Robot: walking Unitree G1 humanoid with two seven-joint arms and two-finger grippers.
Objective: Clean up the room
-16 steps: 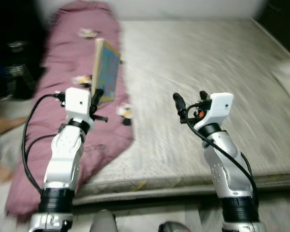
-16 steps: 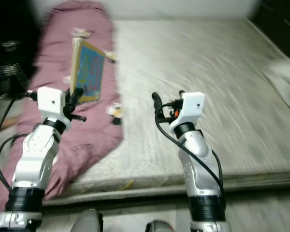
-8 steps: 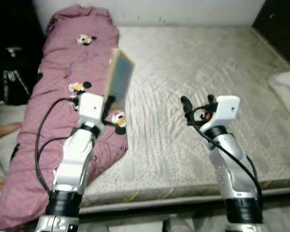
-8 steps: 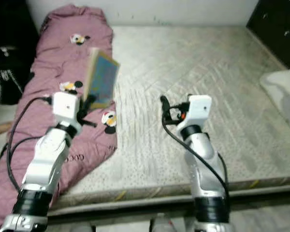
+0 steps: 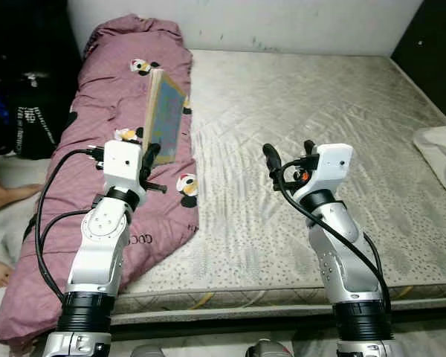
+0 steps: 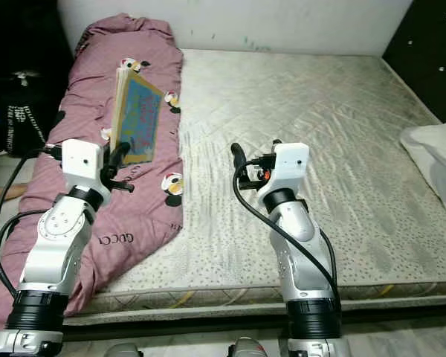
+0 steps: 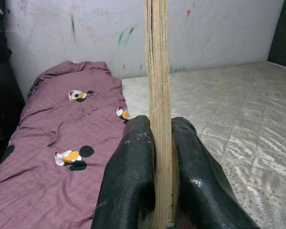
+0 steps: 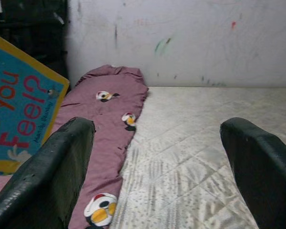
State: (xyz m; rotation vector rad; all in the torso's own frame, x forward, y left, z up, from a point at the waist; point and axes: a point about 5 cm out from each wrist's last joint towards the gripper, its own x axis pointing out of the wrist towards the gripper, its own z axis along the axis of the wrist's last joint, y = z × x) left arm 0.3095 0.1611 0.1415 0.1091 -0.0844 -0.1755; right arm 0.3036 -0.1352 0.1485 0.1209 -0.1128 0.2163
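**Left gripper holds book upright over quilt**

Left gripper (image 7: 159,167) pinches a thin book (image 6: 136,116) by its lower edge, one finger on each cover. Book stands upright above the gripper, slightly tilted, blue cover with yellow border facing the right arm. In left wrist view the page edges run straight up between the black fingers (image 7: 128,176).

Below and beyond the left gripper: purple quilt (image 5: 126,97) with cartoon prints, lying along the left side of a bare mattress (image 5: 305,104). Book is raised clear of the quilt.

Right gripper (image 5: 288,155) raised level with the left, over the mattress, fingers (image 8: 52,171) spread wide, nothing between them. Book sits off to its left.

Far right of the right gripper: white cloth (image 6: 435,149) on the mattress edge. Left of the left arm: black bag (image 5: 30,111) and a person's bare foot (image 5: 4,197) on the floor.
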